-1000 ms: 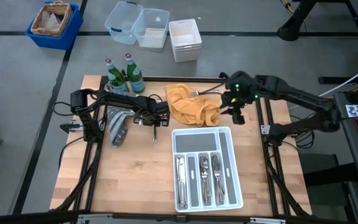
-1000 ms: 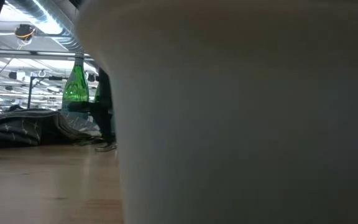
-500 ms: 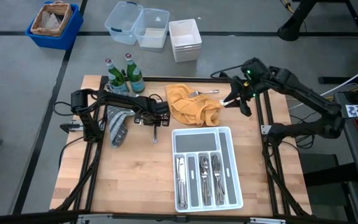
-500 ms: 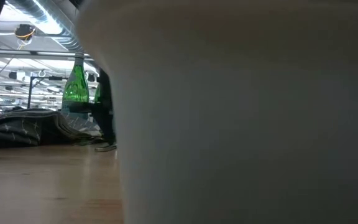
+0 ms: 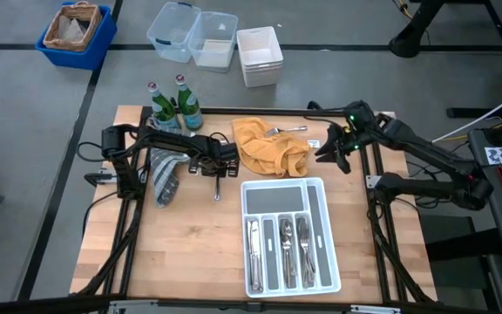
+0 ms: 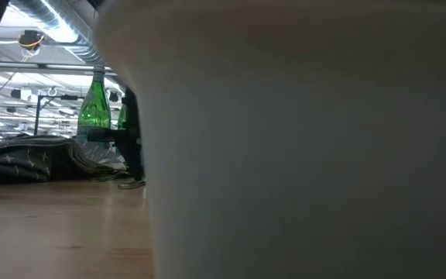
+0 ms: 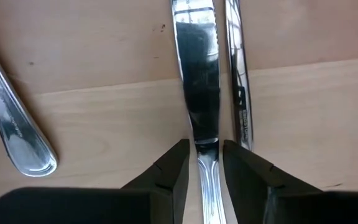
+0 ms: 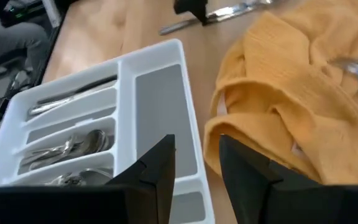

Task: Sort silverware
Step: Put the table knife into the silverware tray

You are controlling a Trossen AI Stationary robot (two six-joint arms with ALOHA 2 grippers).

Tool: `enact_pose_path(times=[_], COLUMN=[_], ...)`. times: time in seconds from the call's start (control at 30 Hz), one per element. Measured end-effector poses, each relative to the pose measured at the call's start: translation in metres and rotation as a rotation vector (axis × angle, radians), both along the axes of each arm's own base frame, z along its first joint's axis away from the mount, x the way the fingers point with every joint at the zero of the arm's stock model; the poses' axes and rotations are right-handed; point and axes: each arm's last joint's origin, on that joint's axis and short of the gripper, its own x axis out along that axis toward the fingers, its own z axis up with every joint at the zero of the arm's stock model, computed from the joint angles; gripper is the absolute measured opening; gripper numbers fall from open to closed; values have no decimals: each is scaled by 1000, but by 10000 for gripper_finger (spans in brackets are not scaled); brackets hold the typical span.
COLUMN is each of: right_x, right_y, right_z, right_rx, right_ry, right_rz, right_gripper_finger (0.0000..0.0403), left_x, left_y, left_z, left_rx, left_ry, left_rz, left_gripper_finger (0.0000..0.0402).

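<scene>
From above, the right gripper (image 5: 328, 150) hangs open and empty at the table's (image 5: 190, 262) right edge, beside the yellow cloth (image 5: 268, 148); left wrist: the left gripper (image 7: 201, 163) straddles a knife (image 7: 197, 81), contact unclear

Op, from above you had the left gripper (image 5: 225, 162) low over the table (image 5: 190, 253), w/ a knife (image 5: 218, 183) just near of it and a grey cloth (image 5: 166, 174) to its left. Right gripper (image 5: 328, 153) sat empty, jaws apart, right of the yellow cloth (image 5: 268, 146), which carried a fork (image 5: 286, 130). White tray (image 5: 321, 240) near-right held sorted silverware (image 5: 279, 253). Green bottles (image 5: 172, 105) stood far-left.
</scene>
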Motion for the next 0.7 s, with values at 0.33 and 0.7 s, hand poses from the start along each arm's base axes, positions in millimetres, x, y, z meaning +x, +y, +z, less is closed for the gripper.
enact_pose_path(times=[0.33, 0.7], right_x=[-16, -21], right_y=[-3, -3], right_z=[-44, -62], right_rx=[45, 38], right_ry=[3, 67], right_rz=[-133, -187], right_gripper_finger=[127, 127], left_x=[-4, -10], left_y=[-1, -3], left_z=[-1, -3], left_rx=[-11, -44], left_ry=[38, 102], left_rz=[17, -6], left_gripper_finger=[52, 31])
